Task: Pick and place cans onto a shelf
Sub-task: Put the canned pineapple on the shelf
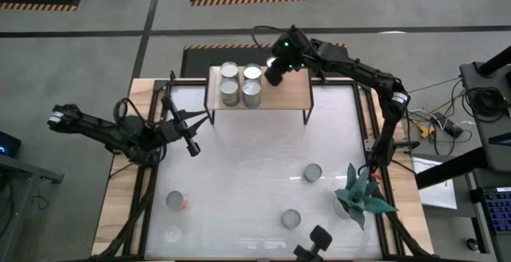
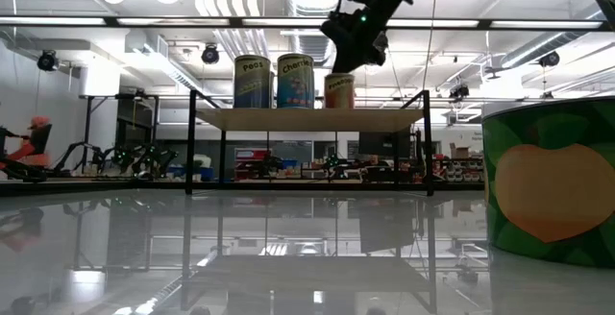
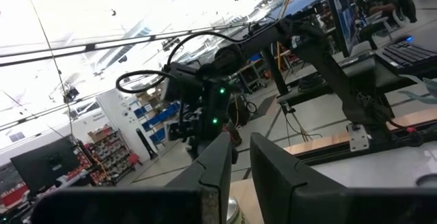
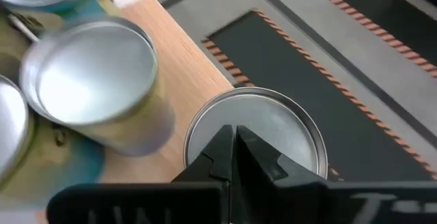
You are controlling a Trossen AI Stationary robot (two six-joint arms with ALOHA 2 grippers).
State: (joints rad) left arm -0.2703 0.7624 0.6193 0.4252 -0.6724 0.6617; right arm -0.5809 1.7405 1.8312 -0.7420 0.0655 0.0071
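Note:
The light-wood shelf stands on black legs at the table's far edge. Several cans stand upright on its left half; the low view shows two tall ones. My right gripper is shut right above a shorter orange-labelled can beside them, whose silver top lies under the fingertips. My left gripper is open by a narrow gap and empty, left of the shelf above the table. My right gripper points down from above at the middle of the can's round top with its fingers shut. The can stands upright on the shelf. I cannot tell whether the fingertips touch the top.
Three more cans stand on the white table top. A green potted plant stands at the near right. A green can with a peach picture fills the low view's right side.

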